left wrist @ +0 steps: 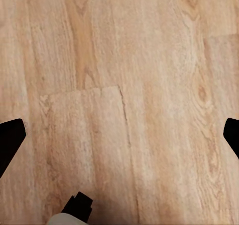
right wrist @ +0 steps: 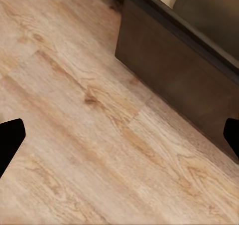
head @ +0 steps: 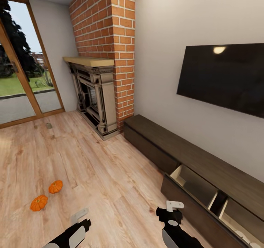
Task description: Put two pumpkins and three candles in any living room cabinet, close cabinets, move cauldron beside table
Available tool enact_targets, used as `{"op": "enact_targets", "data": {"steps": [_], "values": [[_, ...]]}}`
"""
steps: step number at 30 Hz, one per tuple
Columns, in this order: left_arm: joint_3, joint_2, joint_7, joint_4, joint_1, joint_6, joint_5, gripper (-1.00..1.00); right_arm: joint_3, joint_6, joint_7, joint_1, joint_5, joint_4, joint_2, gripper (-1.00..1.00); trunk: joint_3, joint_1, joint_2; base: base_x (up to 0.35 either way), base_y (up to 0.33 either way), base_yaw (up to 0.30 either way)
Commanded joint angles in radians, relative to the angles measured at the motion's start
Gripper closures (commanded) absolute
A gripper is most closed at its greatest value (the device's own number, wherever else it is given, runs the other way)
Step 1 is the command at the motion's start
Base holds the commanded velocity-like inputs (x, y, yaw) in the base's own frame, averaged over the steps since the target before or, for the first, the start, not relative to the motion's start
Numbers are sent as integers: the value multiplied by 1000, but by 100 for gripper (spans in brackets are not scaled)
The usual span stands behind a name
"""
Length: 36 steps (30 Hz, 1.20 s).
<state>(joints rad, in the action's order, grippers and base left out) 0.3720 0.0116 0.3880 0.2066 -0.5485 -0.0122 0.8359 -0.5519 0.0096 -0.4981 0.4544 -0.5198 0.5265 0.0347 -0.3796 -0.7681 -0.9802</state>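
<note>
While the long dark cabinet (head: 205, 163) sits against the wall with its near drawer pulled out, the 2 pumpkins (head: 47, 195) rest together on the wood floor (head: 102, 174), both grippers' fingers spread, holding nothing.

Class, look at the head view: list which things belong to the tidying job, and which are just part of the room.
Job:
- two pumpkins on the floor
- cabinet, one drawer pulled open

Not the job:
- fireplace
- brick chimney
- wall TV
- glass door
</note>
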Motion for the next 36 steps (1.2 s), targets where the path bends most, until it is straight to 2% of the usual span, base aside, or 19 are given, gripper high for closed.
{"op": "enact_targets", "data": {"steps": [1,9,17,30,36], "values": [[8,1,6,2,0,-1,8,-100,-8,1,-8,1,-8,1,-1,-100,-1,0,-1,0,0,272],[8,1,6,2,0,-1,8,-100,-10,1,-8,1,-8,1,-1,-100,-1,0,-1,32,0,274],[8,1,6,2,0,-1,8,-100,-41,1,-8,1,-9,1,-1,-100,-1,0,-1,99,0,275],[8,1,6,2,0,-1,8,-100,-43,1,-8,1,-8,1,-1,-100,-1,0,-1,88,4,275],[8,2,6,2,-1,-1,9,-100,-43,1,-8,1,-8,1,-1,-100,-1,0,-1,148,132,275]]}}
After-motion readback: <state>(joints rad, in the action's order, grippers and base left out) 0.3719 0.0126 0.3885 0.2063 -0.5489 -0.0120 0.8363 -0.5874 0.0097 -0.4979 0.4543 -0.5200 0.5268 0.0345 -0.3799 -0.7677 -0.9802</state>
